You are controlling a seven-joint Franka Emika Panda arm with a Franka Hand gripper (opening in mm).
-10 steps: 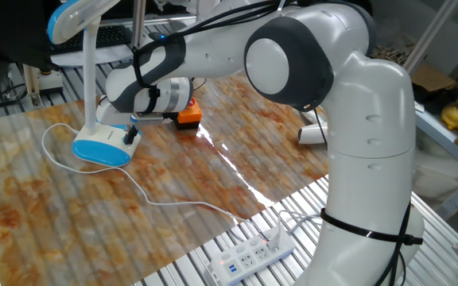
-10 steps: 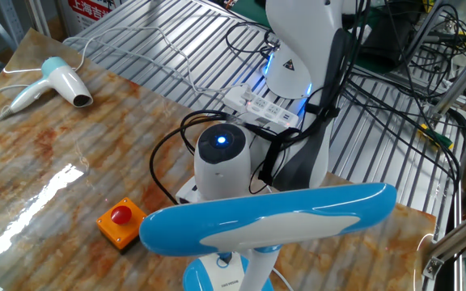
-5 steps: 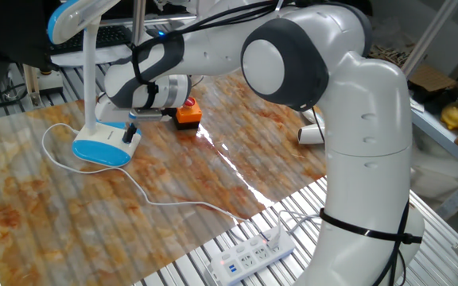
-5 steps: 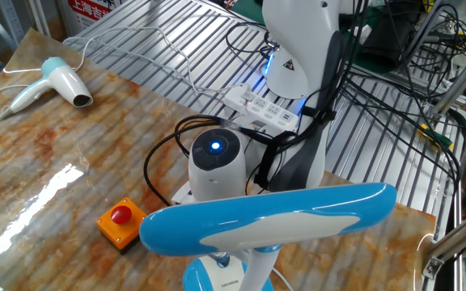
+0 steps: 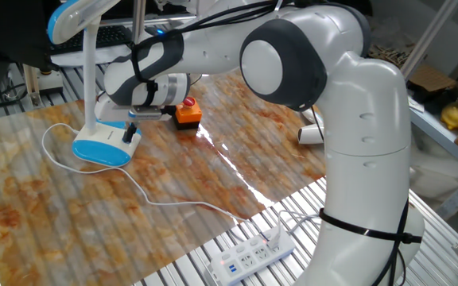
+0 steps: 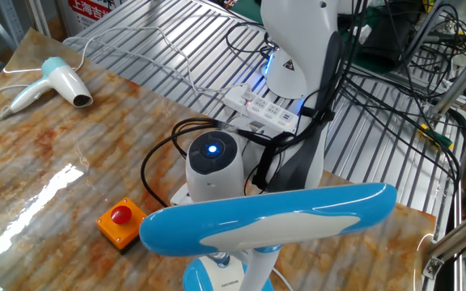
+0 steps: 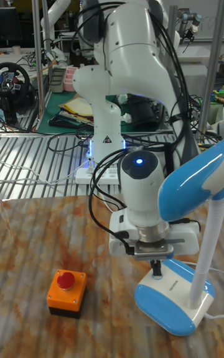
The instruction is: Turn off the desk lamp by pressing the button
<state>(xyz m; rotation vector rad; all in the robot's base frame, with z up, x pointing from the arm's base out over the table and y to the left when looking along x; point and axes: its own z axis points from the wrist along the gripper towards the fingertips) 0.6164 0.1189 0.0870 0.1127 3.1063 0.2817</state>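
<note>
**Claw over lamp base, press pending**

Lamp [image 5: 94,119] stood at the counter's [image 5: 213,183] far-left edge; the button on its base [image 7: 171,299] was too faint to pick out. Claw [image 7: 156,266] hung just above the base top; fingers shut, nothing seen held. Best press: straight down, light, one fingertip. Versus 1.0 s earlier, wrist had shifted slightly up and away from the base.

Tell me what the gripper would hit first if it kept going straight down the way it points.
Most likely the white top face of the oval blue-and-white desk lamp base. The gripper points down right above it, near the edge facing the arm. Depth is unclear, so whether it lands on the touch button cannot be told.
</note>
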